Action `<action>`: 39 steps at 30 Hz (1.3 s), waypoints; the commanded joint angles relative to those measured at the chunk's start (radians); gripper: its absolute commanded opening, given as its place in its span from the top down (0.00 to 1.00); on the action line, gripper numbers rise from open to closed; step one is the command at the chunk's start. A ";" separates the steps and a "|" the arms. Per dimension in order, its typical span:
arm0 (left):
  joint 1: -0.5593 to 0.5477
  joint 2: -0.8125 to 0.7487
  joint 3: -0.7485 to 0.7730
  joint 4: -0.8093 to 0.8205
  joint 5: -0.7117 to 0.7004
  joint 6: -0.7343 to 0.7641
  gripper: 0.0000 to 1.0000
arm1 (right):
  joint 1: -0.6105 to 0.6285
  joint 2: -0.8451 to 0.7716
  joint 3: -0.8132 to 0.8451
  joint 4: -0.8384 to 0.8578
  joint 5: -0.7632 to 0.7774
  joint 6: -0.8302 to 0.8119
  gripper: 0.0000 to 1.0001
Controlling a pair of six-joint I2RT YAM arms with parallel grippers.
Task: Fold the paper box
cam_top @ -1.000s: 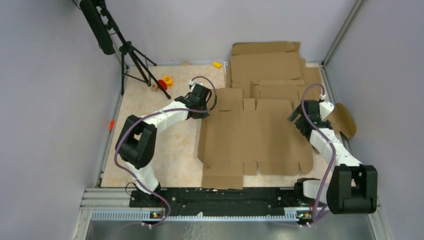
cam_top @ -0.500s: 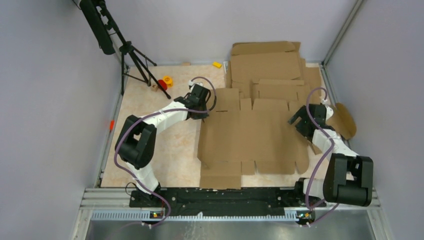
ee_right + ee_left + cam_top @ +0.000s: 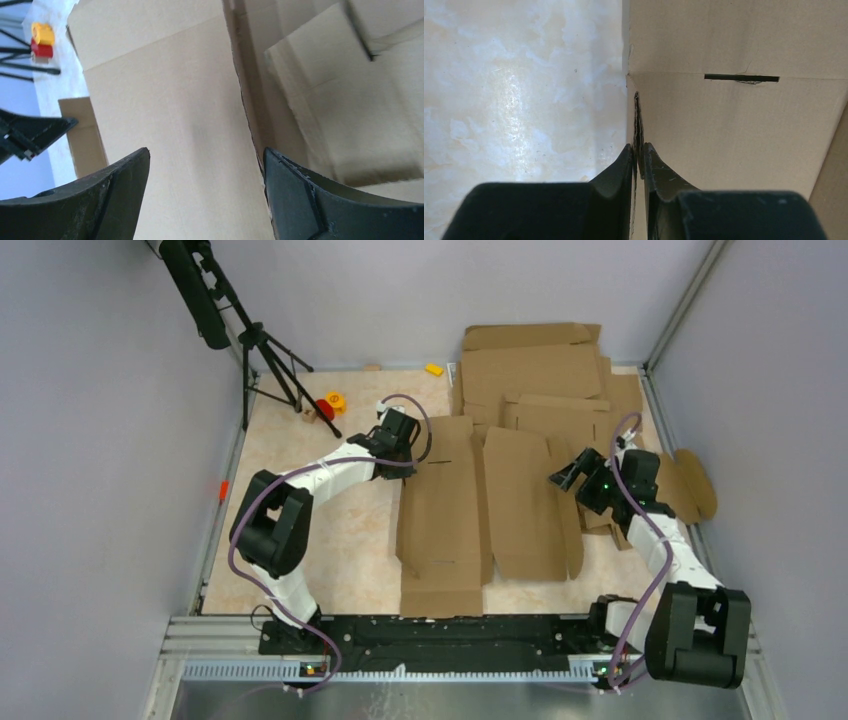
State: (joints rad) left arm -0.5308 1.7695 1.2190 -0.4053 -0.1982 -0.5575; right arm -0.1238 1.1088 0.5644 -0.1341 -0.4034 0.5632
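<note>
Since a second ago the right arm has swung inward, and the right side of the plain brown corrugated cardboard paper box (image 3: 450, 510), which then lay flat, now rises as a tilted panel leaning over the middle. I judge the first side fold to be roughly half made, with the crease not yet pressed down. The right claw (image 3: 567, 472) has its two fingers spread wide with nothing between them. In its wrist view the raised panel fills the space ahead of the fingers, and whether a finger touches the board cannot be told. The left claw (image 3: 638, 159) has not moved. It is closed tight on the box's left edge, the thin board pinched between its fingers, and one narrow slit is cut in the board just beyond them. The box lies between the two claws on the pale marbled table top (image 3: 340, 540). By count there are two arms, one box in work, and a loose pile of spare brown cardboard blanks (image 3: 530, 365) beyond the right claw, at least three though overlap hides the exact number. One rounded brown cardboard piece (image 3: 692, 483) lies to that claw's right, and one red-and-yellow toy block (image 3: 331, 402) lies beyond the left claw.
</note>
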 commanded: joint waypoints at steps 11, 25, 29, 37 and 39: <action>-0.005 -0.029 -0.004 0.040 0.101 -0.018 0.82 | 0.193 0.157 0.049 0.024 -0.080 -0.059 0.19; 0.075 -0.082 -0.135 0.097 0.284 -0.023 0.55 | 0.203 0.126 0.120 -0.124 0.074 -0.192 0.21; 0.074 -0.098 -0.158 0.090 0.296 -0.019 0.54 | 0.220 0.136 0.125 -0.127 0.111 -0.201 0.19; 0.074 -0.096 -0.161 0.085 0.326 -0.010 0.59 | 0.347 0.218 0.173 -0.135 0.176 -0.203 0.18; 0.075 -0.098 -0.159 0.088 0.330 -0.011 0.60 | 0.379 0.230 0.189 -0.143 0.217 -0.209 0.18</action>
State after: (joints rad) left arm -0.4503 1.7081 1.0580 -0.3527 0.0753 -0.5701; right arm 0.1898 1.3186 0.6849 -0.2787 -0.2394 0.3676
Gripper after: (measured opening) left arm 0.405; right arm 0.815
